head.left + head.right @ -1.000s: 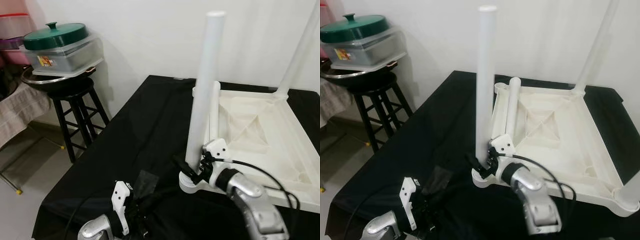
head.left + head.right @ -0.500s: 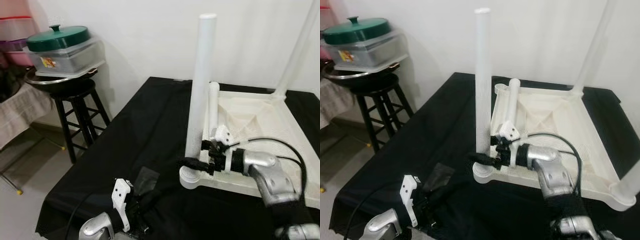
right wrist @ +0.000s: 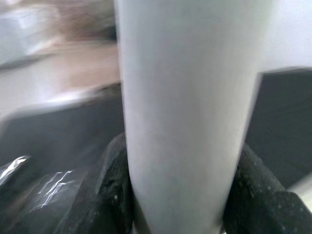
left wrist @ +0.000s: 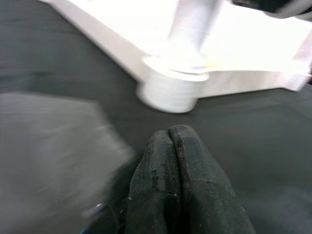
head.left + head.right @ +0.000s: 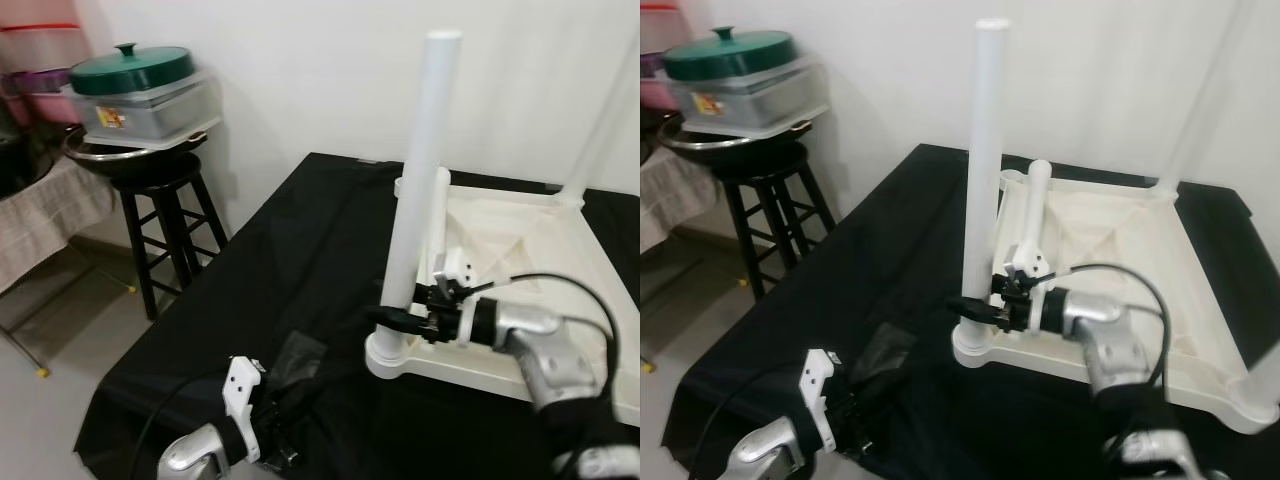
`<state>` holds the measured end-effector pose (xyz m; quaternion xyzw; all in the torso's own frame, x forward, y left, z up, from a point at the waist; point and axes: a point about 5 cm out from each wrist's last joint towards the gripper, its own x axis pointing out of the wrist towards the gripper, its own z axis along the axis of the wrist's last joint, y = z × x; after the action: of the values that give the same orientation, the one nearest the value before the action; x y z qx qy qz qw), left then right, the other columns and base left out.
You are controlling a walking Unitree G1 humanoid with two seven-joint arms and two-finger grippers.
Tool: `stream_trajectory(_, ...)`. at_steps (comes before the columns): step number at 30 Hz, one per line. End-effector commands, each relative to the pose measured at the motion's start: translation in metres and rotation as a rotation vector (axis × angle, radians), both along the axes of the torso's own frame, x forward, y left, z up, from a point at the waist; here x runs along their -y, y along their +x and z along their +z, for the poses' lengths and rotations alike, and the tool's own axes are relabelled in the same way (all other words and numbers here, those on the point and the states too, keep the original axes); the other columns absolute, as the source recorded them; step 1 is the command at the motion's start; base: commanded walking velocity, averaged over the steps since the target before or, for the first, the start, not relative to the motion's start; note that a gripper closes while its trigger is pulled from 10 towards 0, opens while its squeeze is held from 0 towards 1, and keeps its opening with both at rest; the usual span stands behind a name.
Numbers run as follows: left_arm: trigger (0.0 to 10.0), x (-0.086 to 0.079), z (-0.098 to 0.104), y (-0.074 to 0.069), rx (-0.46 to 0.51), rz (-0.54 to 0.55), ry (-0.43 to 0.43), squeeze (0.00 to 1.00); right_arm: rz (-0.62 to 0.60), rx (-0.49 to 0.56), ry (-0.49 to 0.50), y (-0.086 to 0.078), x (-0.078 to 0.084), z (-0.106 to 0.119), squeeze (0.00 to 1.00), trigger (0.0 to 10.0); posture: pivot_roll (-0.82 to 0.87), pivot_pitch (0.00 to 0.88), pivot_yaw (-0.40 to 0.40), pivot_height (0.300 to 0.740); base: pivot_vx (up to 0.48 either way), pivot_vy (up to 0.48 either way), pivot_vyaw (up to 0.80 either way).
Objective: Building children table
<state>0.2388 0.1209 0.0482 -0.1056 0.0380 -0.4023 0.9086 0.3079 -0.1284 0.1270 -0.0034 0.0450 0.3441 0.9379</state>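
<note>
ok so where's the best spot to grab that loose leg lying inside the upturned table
Probably mid-shaft on the loose leg, from above with the fingers straddling it. It is a plain round tube lying slanted inside the upturned tabletop, close behind the standing leg that the right end effector grips low down, so a side approach looks crowded.

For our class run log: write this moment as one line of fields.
right gripper: shut on upright table leg near its socket | left gripper: shut, low over black cloth | tabletop: upside down
</note>
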Motion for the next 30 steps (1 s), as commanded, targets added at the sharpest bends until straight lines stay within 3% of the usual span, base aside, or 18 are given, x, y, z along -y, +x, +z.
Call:
stream_trajectory(1, 10.0, 0.001, -0.002, -0.003, -0.009, -0.009, 0.008, 0.0, -0.379, -0.273, -0.22, -0.026, 0.01, -0.068, 0.0, 0.0, 0.0, 0.0, -0.011, 0.74, 0.0, 0.0, 0.0)
stream_trajectory(2, 10.0, 0.001, -0.002, -0.003, -0.009, -0.009, 0.008, 0.0, -0.379, -0.273, -0.22, -0.026, 0.01, -0.068, 0.0, 0.0, 0.0, 0.0, -0.011, 0.74, 0.0, 0.0, 0.0)
stream_trajectory(3, 10.0, 0.001, -0.002, -0.003, -0.008, -0.01, 0.01, 0.0, -0.428, -0.319, -0.208, -0.043, -0.005, -0.082, 0.0, 0.0, -0.01, 0.0, 0.008, 0.74, 0.0, 0.0, 0.0)
stream_trajectory(4, 10.0, 0.002, -0.002, -0.002, -0.008, -0.015, 0.015, 0.0, -0.416, -0.315, -0.207, -0.049, -0.013, -0.083, 0.0, 0.0, -0.05, 0.0, 0.031, 0.74, 0.0, 0.0, 0.0)
stream_trajectory(9, 10.0, 0.004, -0.002, -0.001, -0.01, -0.024, 0.018, 0.0, -0.329, -0.243, -0.233, -0.037, -0.013, -0.071, 0.0, 0.0, -0.06, 0.0, 0.032, 0.74, 0.0, 0.0, 0.0)
stream_trajectory(10, 10.0, 0.005, -0.001, 0.001, -0.008, -0.022, 0.014, 0.0, -0.302, -0.232, -0.221, -0.028, -0.012, -0.065, 0.0, 10.0, -0.05, 0.0, 0.038, 0.74, 0.0, 0.0, 0.0)
stream_trajectory(14, 10.0, 0.005, 0.0, 0.001, -0.006, -0.021, 0.012, 0.0, -0.28, -0.226, -0.215, -0.024, -0.013, -0.061, 0.0, 10.0, -0.05, 0.0, 0.038, 0.74, 0.0, 0.0, 0.0)
stream_trajectory(15, 10.0, 0.005, 0.001, 0.003, -0.004, -0.017, 0.009, 0.0, -0.251, -0.212, -0.188, -0.021, -0.014, -0.055, 1.0, 10.0, -0.05, 0.0, 0.042, 0.74, 0.0, 0.0, 0.0)
stream_trajectory(19, 10.0, 0.004, 0.003, 0.005, -0.001, -0.012, 0.005, 0.0, -0.122, -0.145, -0.108, -0.011, -0.021, -0.031, 1.0, 10.0, -0.04, 0.0, 0.04, 0.74, 0.0, 0.0, 0.0)
stream_trajectory(20, 10.0, 0.003, 0.004, 0.006, -0.001, -0.01, 0.003, 0.0, -0.02, -0.089, -0.074, -0.007, -0.023, -0.015, 1.0, 10.0, -0.03, 0.0, 0.039, 0.74, 0.0, 0.0, 0.0)
stream_trajectory(21, 10.0, 0.003, 0.004, 0.006, -0.001, -0.01, 0.003, 0.0, -0.02, -0.089, -0.074, -0.007, -0.023, -0.015, 1.0, 10.0, -0.03, 0.0, 0.039, 0.74, 0.0, 0.0, 0.0)
stream_trajectory(22, 10.0, 0.002, 0.005, 0.007, 0.0, -0.01, 0.003, 0.0, 0.101, -0.025, -0.069, -0.006, -0.022, -0.001, 1.0, 10.0, -0.03, 0.0, 0.038, 0.74, 0.0, 0.0, 0.0)
stream_trajectory(23, 10.0, 0.002, 0.006, 0.008, 0.0, -0.008, 0.004, 0.0, 0.215, 0.016, -0.078, -0.007, -0.018, 0.009, 0.09, 10.0, -0.02, 0.0, 0.037, 0.74, 0.0, 0.0, 0.0)
stream_trajectory(24, 10.0, 0.002, 0.006, 0.008, 0.0, -0.008, 0.004, 0.0, 0.215, 0.016, -0.078, -0.007, -0.018, 0.009, 0.09, 10.0, -0.02, 0.0, 0.037, 0.74, 0.0, 0.0, 0.0)
stream_trajectory(25, 10.0, 0.002, 0.006, 0.008, 0.001, -0.007, 0.004, 0.0, 0.287, 0.034, -0.086, -0.008, -0.015, 0.014, 0.09, 10.0, -0.02, 0.0, 0.037, 0.74, 0.0, 0.0, 0.0)
stream_trajectory(26, 10.0, 0.001, 0.007, 0.009, 0.002, -0.005, 0.007, 0.0, 0.347, 0.047, -0.095, -0.005, -0.009, 0.02, 0.0, 10.0, -0.01, 0.0, 0.036, 0.74, 0.0, 0.0, 0.0)
stream_trajectory(28, 10.0, 0.001, 0.007, 0.01, 0.003, -0.004, 0.011, 0.0, 0.432, 0.067, -0.13, 0.002, 0.0, 0.029, 0.0, 10.0, -0.01, 0.0, 0.038, 0.74, 0.0, 0.0, 0.0)
stream_trajectory(30, 10.0, 0.001, 0.007, 0.01, 0.003, -0.004, 0.011, 0.0, 0.432, 0.067, -0.13, 0.002, 0.0, 0.029, 0.0, 10.0, -0.01, 0.0, 0.038, 0.74, 0.0, 0.0, 0.0)
